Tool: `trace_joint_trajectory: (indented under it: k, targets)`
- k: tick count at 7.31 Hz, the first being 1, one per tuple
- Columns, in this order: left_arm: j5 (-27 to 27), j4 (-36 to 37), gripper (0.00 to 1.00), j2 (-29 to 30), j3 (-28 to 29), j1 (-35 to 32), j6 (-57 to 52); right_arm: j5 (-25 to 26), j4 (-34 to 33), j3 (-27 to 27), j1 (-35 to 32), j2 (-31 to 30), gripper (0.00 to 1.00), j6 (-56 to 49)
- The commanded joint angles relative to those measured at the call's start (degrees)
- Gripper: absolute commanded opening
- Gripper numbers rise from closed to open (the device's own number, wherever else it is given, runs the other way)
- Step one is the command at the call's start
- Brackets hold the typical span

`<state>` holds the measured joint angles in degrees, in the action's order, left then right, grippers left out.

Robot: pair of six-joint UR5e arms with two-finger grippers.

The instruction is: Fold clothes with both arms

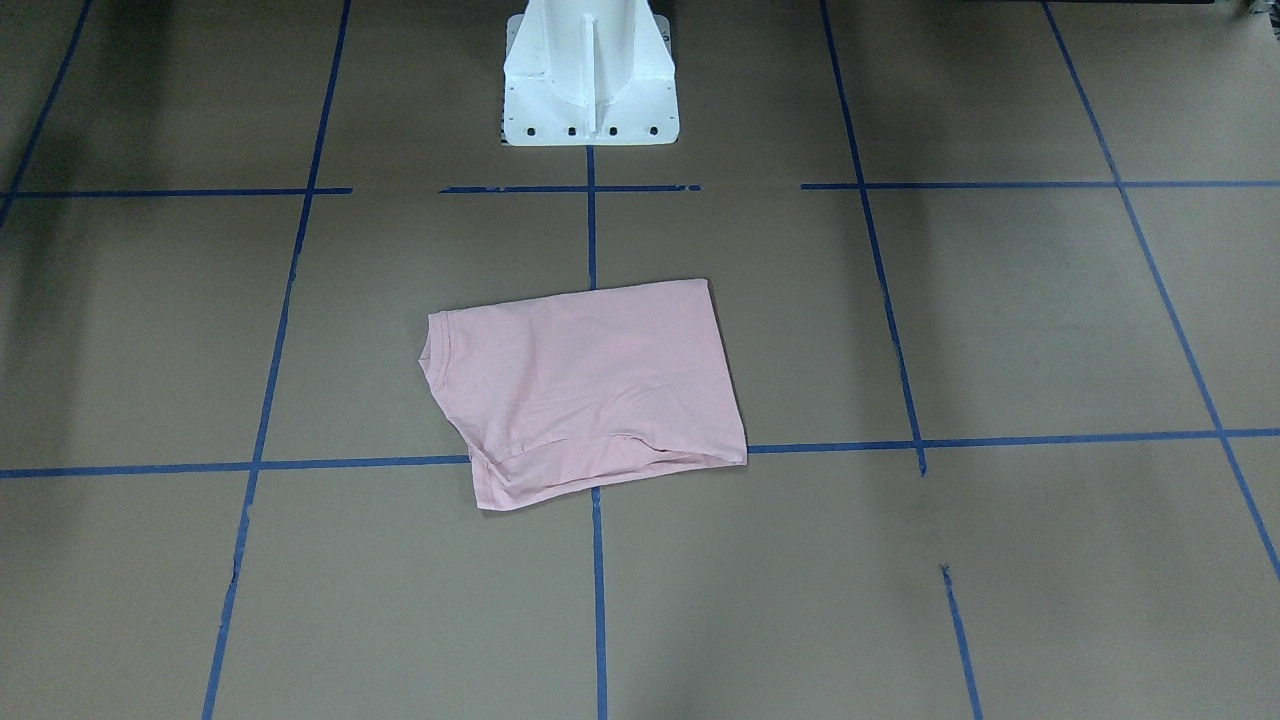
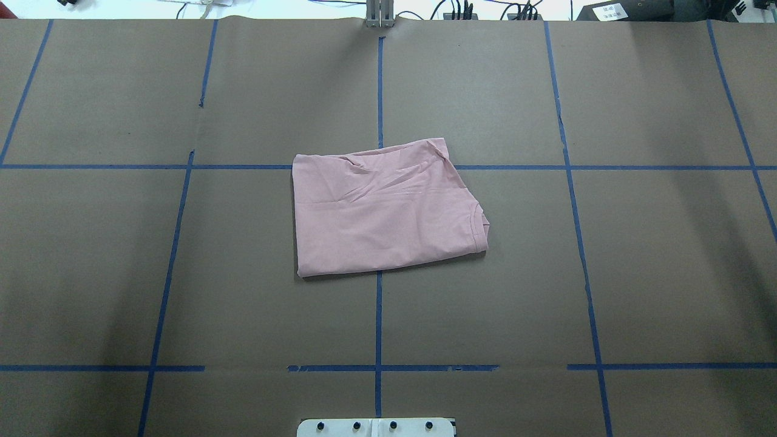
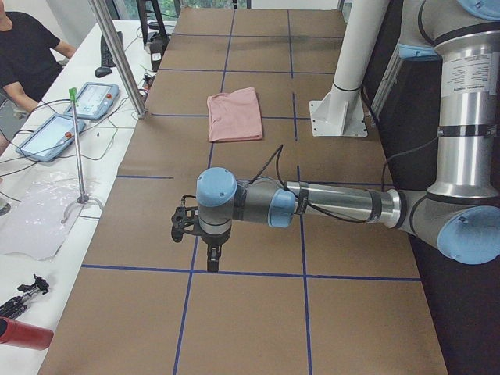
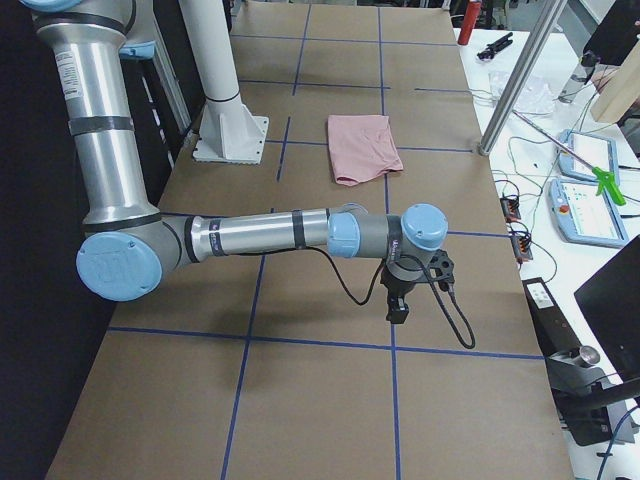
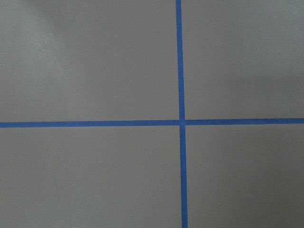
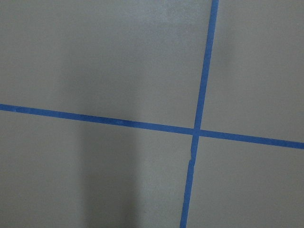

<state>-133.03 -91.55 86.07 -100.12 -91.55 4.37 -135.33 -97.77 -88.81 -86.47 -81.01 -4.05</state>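
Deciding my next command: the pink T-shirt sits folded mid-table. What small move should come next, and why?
Probably just hold position: the pink T-shirt lies as a compact folded rectangle, and the left gripper and right gripper hang over the table, clear of it. The shirt looks rumpled in several places.

T-shirt [image 2: 382, 212]: pale pink knit cloth, matt, soft, lightly creased. Desk [image 2: 182, 273]: brown paper cover, matt, smooth. Grid tape [image 2: 378, 315]: blue, slight sheen, ragged in spots. Pedestal [image 1: 590, 80]: white painted metal, semi-gloss. Left arm [image 3: 344, 205], right arm [image 4: 250, 235]: silver metal tubes, satin finish. Joint caps [image 3: 216, 189]: light blue plastic, smooth. Left hand [image 3: 212, 258], right hand [image 4: 397, 310]: black, matt.
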Motion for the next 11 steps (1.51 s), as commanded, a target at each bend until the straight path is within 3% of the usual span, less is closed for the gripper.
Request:
trace_joint_trajectory:
  k: [1, 3, 5, 7, 11]
  targets:
    - [0.76, 3.56, 1.00, -1.25, -1.92, -0.03, -11.80, -0.02, 0.04, 0.39, 0.16, -0.03, 1.00, 0.01]
    - [2.24, 2.70, 1.00, -4.05, -1.40, 0.15, -11.76, -0.20, -0.05, 0.05, 0.16, -0.12, 1.00, 0.09]
    - [0.94, 1.73, 1.00, -3.10, 0.71, 0.24, -11.32, -0.20, 0.22, 0.31, 0.16, -0.12, 1.00, 0.10]
    - [-1.52, 1.82, 1.00, -2.58, 0.19, 0.24, -11.31, -0.29, 0.30, 0.31, 0.16, -0.20, 1.00, 0.18]
    - [-1.53, 4.45, 1.00, -3.45, -2.27, 0.15, -11.14, -0.29, 0.39, 0.13, 0.16, -1.17, 1.00, 0.10]
